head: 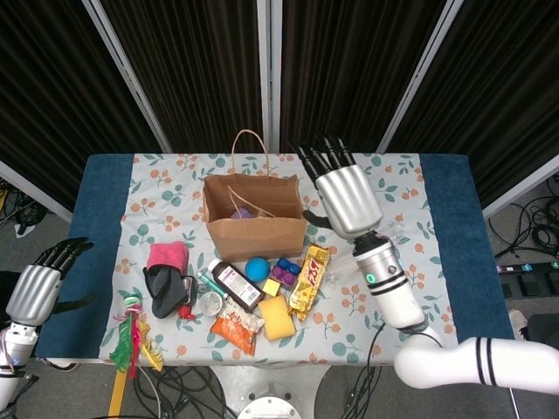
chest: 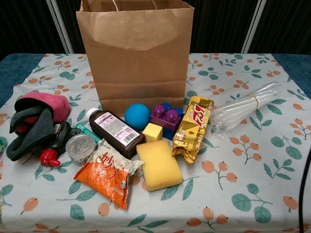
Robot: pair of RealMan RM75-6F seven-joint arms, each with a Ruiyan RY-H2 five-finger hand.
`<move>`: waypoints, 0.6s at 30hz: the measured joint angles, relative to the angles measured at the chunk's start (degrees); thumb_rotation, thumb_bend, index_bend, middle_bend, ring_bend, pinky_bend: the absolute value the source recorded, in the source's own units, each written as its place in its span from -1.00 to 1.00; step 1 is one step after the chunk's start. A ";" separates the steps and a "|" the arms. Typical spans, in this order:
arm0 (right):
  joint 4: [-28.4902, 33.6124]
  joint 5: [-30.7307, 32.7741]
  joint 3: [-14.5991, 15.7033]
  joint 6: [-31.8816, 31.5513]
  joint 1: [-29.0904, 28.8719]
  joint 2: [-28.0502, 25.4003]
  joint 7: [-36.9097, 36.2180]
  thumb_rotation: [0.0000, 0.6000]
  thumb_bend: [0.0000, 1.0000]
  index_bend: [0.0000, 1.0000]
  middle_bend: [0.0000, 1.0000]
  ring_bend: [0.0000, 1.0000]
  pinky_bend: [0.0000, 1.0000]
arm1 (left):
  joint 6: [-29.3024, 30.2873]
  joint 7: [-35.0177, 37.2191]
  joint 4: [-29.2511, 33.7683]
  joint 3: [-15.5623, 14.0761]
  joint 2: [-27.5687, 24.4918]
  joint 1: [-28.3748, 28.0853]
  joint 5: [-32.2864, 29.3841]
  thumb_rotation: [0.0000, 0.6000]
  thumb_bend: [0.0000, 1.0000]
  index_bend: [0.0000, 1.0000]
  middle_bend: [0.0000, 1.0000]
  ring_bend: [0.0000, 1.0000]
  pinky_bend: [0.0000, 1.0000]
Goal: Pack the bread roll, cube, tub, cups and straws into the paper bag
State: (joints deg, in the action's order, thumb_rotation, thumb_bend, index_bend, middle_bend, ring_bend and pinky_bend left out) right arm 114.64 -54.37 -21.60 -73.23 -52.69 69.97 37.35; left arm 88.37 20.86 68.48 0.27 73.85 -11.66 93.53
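The paper bag [head: 254,216] stands upright and open at the middle of the table [head: 105,188], its handle [head: 247,140] arching at the far side. The right hand [head: 347,196] hovers just beside the bag's right edge, fingers spread and pointing away from the robot, holding nothing. Something purple shows inside the bag; what it is cannot be told.

In front of the bag, in the chest view, a small yellow cube [chest: 152,131] lies between a blue ball [chest: 137,115] and a purple toy brick [chest: 166,118]. The cube touches the far edge of a yellow sponge [chest: 159,165]. To the right of the brick lies a gold snack wrapper [chest: 192,128], tilted toward the bag. A bundle of clear straws [chest: 245,108], bound with a band, lies on the cloth right of the wrapper, below the right forearm in the head view.

Left of the cube a brown bottle [chest: 115,131] lies on its side, with an orange packet [chest: 108,178] near the table's front edge and a small round tin [chest: 80,146] beside it. Farther left, a pink and dark cloth bundle [chest: 35,122] rests by a red-capped item [chest: 48,156].

The left hand [head: 37,286] hangs off the table's left end, well apart from everything, fingers loosely spread and empty. Coloured ribbons [head: 133,334] lie at the front left corner.
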 measured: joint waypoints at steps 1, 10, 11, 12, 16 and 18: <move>0.45 -0.60 1.65 0.55 0.98 -2.01 0.41 1.00 -1.00 -0.95 -0.61 -0.98 -0.93 | -0.09 -0.07 0.05 -0.07 0.06 -0.07 0.11 1.00 -0.74 -0.52 -0.47 -0.65 -0.49; -5.51 -7.57 16.84 13.87 7.91 -12.75 -0.26 1.00 -1.00 -0.84 -0.61 -0.98 -0.92 | 0.11 -1.00 0.77 -0.16 0.18 -0.25 0.57 1.00 -0.75 -0.52 -0.47 -0.65 -0.49; -7.07 -7.98 17.58 14.74 8.16 -12.52 -0.32 1.00 -1.00 -0.84 -0.61 -0.98 -0.92 | 0.14 -1.04 0.86 -0.17 0.20 -0.19 0.51 1.00 -0.75 -0.52 -0.47 -0.65 -0.49; -9.21 -8.32 18.39 15.80 8.42 -11.92 -0.39 1.00 -1.00 -0.84 -0.61 -0.98 -0.92 | 0.16 -1.11 0.90 -0.19 0.23 -0.13 0.49 1.00 -0.74 -0.52 -0.47 -0.65 -0.49; -16.10 -8.21 19.87 18.81 8.81 -7.67 -0.88 1.00 -1.00 -0.83 -0.61 -0.97 -0.92 | 0.46 -1.25 0.96 -0.33 0.23 0.04 0.61 1.00 -0.74 -0.52 -0.46 -0.65 -0.49; -19.66 -7.76 20.18 20.56 8.74 -4.71 -1.52 1.00 -1.00 -0.81 -0.61 -0.97 -0.92 | 0.87 -1.08 0.91 -0.21 0.19 0.11 0.62 1.00 -0.74 -0.52 -0.45 -0.65 -0.49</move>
State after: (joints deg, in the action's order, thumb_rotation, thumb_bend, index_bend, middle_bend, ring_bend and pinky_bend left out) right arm 94.98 -62.14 -1.42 -52.67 -43.95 65.26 35.83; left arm 89.24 19.77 69.39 0.06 74.04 -11.55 94.15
